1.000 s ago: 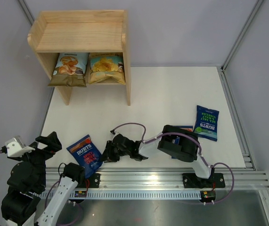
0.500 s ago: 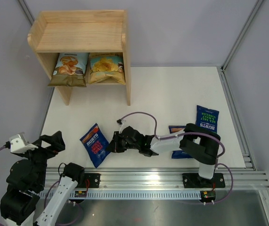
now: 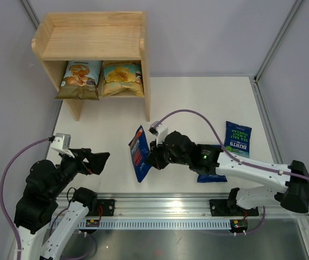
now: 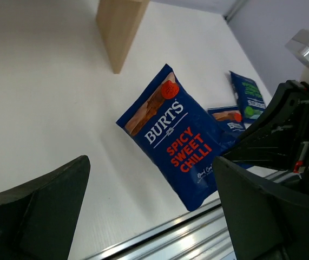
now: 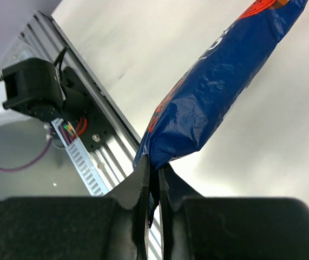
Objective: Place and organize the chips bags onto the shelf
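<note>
Chips bags lie in three places. On the left, the shelf stands at the far-left corner of the worktop. Its lower tier holds the Cassava bag on the left and the yellow bag touching it on the right, both facing forward. The top tier is bare wood.

Near the front-left edge, the left pincer hangs above the worktop with its fingers spread wide and nothing between them. It points toward the middle.

At the centre, a red Burts bag is raised off the worktop and tilted. It looks slanted from above, while the left wrist view shows its front, which reads "Spicy Sweet Chilli". The right pincer is pinching this bag by its lower edge. In the right wrist view the two fingers are pressed together on the crimped seam.

Further right, a second red Burts lies flat, partly hidden beneath the right arm. Just beyond it the green Burts bag lies flat, face up, near the right edge.
</note>
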You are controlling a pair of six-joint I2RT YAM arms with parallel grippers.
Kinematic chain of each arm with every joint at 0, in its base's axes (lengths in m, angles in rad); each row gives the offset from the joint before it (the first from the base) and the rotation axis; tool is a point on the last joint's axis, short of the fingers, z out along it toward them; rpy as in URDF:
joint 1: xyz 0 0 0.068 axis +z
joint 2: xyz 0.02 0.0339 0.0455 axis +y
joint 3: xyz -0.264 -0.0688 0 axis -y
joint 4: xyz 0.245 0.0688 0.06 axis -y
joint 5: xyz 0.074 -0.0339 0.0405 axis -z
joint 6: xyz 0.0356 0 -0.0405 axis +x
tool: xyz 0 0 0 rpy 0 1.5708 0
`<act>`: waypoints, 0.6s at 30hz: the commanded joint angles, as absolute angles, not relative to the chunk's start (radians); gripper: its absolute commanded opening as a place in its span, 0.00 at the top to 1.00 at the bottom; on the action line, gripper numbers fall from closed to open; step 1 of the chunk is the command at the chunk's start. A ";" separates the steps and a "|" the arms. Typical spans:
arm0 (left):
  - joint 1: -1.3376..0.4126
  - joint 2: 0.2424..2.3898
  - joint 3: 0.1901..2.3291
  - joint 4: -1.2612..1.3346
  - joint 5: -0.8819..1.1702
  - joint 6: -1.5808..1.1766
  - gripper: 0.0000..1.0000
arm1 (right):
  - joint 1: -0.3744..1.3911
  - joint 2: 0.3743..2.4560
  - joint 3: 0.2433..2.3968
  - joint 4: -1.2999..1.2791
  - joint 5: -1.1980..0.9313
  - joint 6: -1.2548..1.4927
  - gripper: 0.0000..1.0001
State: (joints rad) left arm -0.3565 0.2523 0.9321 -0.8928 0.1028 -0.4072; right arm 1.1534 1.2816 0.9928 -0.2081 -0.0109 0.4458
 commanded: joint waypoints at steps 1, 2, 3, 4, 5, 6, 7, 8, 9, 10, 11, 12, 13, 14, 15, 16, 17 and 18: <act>-0.360 0.270 0.910 -0.736 0.323 -0.379 0.01 | 1.150 1.148 1.095 -0.499 0.083 0.307 1.00; -0.360 0.279 0.905 -0.721 0.349 -0.376 0.01 | 1.149 1.128 1.123 -0.535 0.103 0.289 1.00; -0.360 0.287 0.896 -0.689 0.401 -0.374 0.01 | 1.150 1.112 1.137 -0.569 0.103 0.279 1.00; -0.360 0.290 0.879 -0.651 0.450 -0.373 0.01 | 1.149 1.082 1.167 -0.636 0.101 0.269 1.00; -0.360 0.291 0.868 -0.650 0.451 -0.371 0.01 | 1.150 1.071 1.183 -0.667 0.101 0.264 1.00; -0.360 0.294 0.859 -0.612 0.495 -0.373 0.01 | 1.149 1.057 1.195 -0.698 0.101 0.262 1.00; -0.360 0.299 0.850 -0.592 0.515 -0.379 0.01 | 1.149 1.031 1.207 -0.745 0.103 0.259 1.00; -0.360 0.302 0.832 -0.554 0.534 -0.380 0.01 | 1.149 1.017 1.225 -0.767 0.101 0.253 1.00; -0.360 0.307 0.824 -0.537 0.564 -0.387 0.01 | 1.149 1.005 1.235 -0.787 0.098 0.246 1.00; -0.360 0.316 0.815 -0.522 0.577 -0.394 0.01 | 1.149 0.980 1.244 -0.831 0.097 0.241 1.00; -0.360 0.322 0.801 -0.487 0.606 -0.399 0.01 | 1.149 0.973 1.270 -0.856 0.097 0.233 1.00; -0.360 0.330 0.795 -0.468 0.626 -0.406 0.01 | 1.150 0.963 1.282 -0.906 0.091 0.230 1.00; -0.360 0.351 0.790 -0.430 0.644 -0.410 0.01 | 1.150 0.942 1.305 -0.925 0.072 0.218 1.00; -0.360 0.362 0.773 -0.408 0.684 -0.414 0.01 | 1.149 0.930 1.313 -0.943 0.066 0.213 1.00; -0.360 0.376 0.767 -0.385 0.707 -0.425 0.01 | 1.149 0.917 1.321 -0.972 0.054 0.207 1.00; -0.360 0.408 0.759 -0.343 0.742 -0.425 0.01 | 1.150 0.895 1.334 -0.986 0.035 0.198 1.00; -0.360 0.423 0.747 -0.319 0.749 -0.426 0.01 | 1.150 0.885 1.344 -1.002 0.029 0.195 1.00; -0.360 0.440 0.726 -0.301 0.744 -0.431 0.01 | 1.149 0.878 1.351 -1.024 0.022 0.193 1.00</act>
